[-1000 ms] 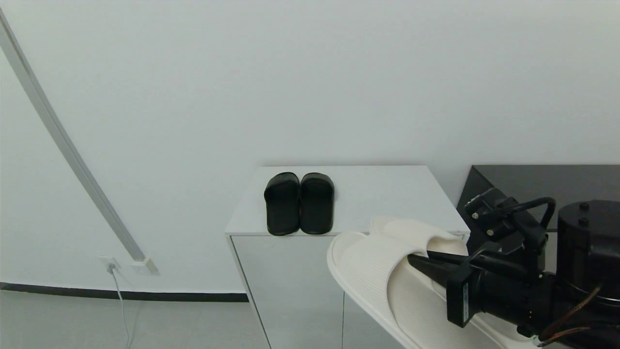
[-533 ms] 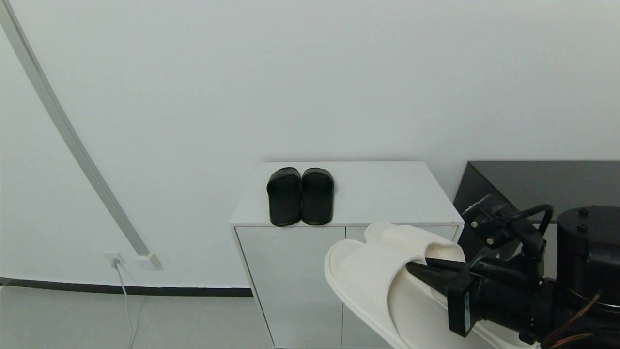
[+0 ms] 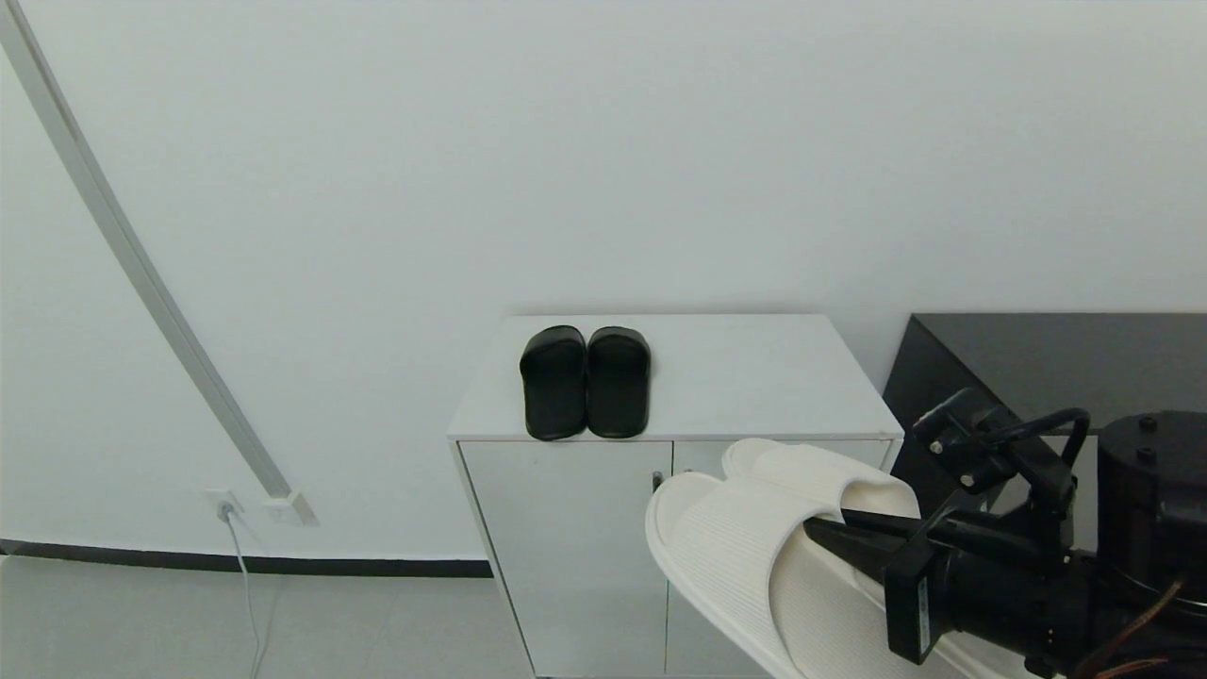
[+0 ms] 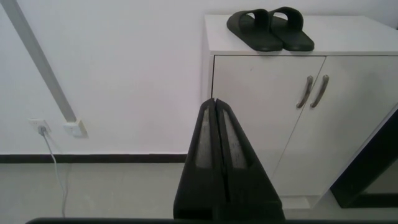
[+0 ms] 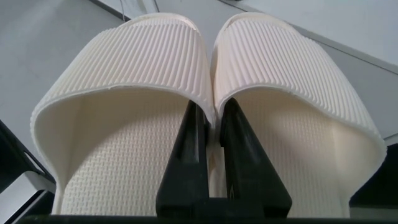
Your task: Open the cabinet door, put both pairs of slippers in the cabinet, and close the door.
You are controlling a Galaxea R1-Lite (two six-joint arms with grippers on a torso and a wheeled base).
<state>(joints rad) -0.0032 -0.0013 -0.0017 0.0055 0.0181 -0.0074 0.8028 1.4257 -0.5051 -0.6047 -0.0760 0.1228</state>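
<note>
Black slippers (image 3: 585,382) sit paired atop the closed white cabinet (image 3: 754,377); near right, ribbed white slippers (image 3: 735,538) hang clamped in the right gripper (image 3: 822,521).

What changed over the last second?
The whole head view shifted first, a camera move. Since then the right gripper, clamped on the white slippers, dropped slightly toward the robot's right. Black slippers stay on the cabinet; its doors remain shut.

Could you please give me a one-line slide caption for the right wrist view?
Right gripper clamps the white slippers together by their adjoining inner sides.
</note>
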